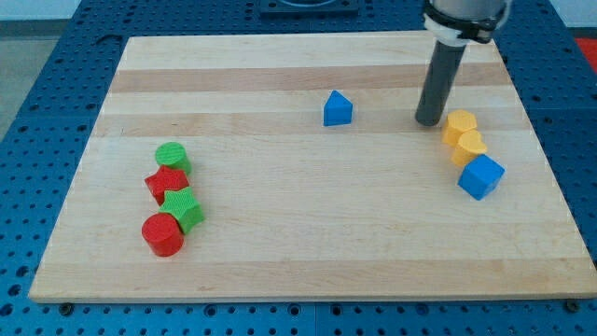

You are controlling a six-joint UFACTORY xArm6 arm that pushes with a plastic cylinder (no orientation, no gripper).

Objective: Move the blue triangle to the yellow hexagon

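Camera view: my tip (430, 120) planted on wooden board (280, 252), toward view's right, just left of yellow hexagon (459, 126). No jaws on this rod. Blue triangle (338, 108) sits well left of tip, apart, near board's middle top. Second yellow block (469, 147) touches hexagon below; blue cube (480, 176) next down. Far left cluster: green cylinder (172, 156), red star (166, 181), green star (184, 208), red cylinder (162, 234).

Dark grey cylindrical rod, white collar above, my tip (429, 121) blunt
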